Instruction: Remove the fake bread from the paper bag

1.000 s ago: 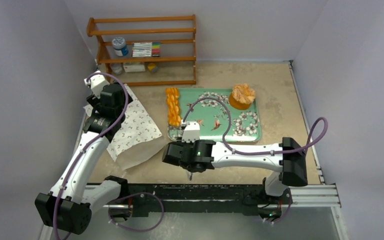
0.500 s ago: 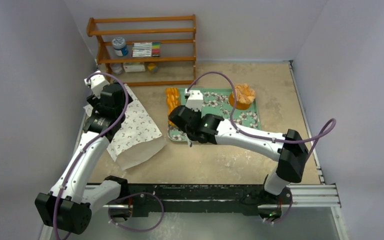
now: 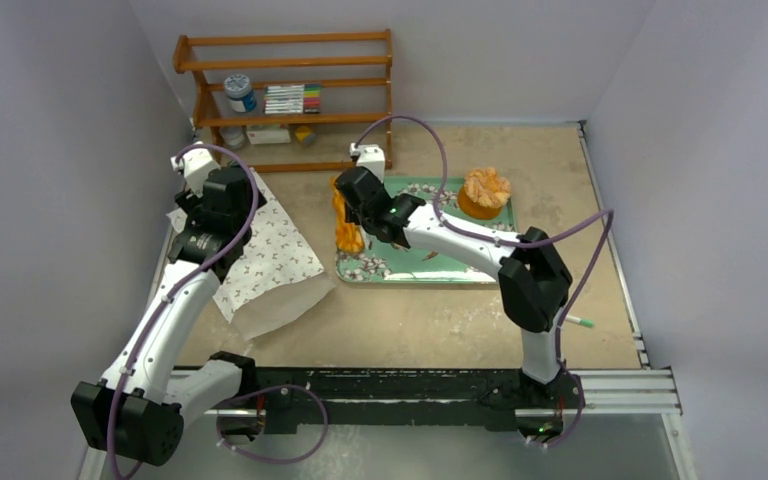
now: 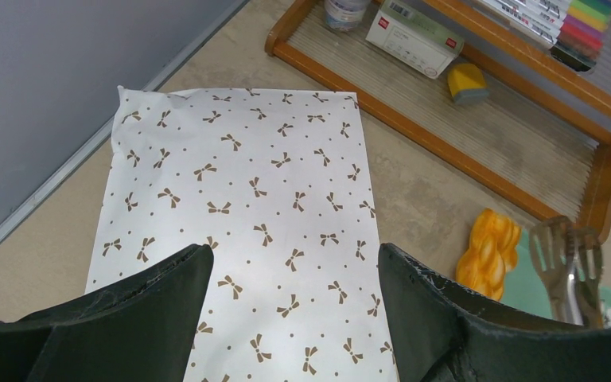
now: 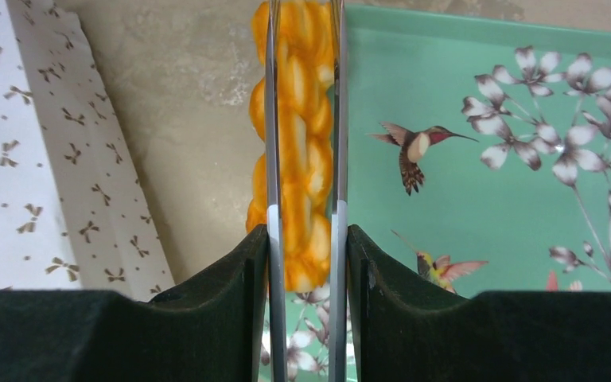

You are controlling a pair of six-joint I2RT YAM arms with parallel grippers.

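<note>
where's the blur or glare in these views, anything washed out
Top external: even soft light, dim corners, paper bag print visible. Left wrist: bag sharp, the left gripper's fingers near-black and soft at the bottom. Right wrist: braided bread crisp, bright glare patches on the metal tongs, the right gripper's fingers dark without detail.

1. walls (image 3: 520,50): plain pale grey-lilac panels on the left, back and right.
2. tabletop (image 3: 560,170): beige, mottled, evenly lit, soft shadows.
3. wooden shelf rack (image 3: 285,40) stands at the back wall, left of centre.
4. upper shelf: blue-lidded jar (image 3: 239,93), row of markers (image 3: 293,98). lower shelf: white box (image 3: 267,134), small yellow block (image 3: 304,132).
5. metal rail (image 3: 620,385) runs along the near edge.
</note>
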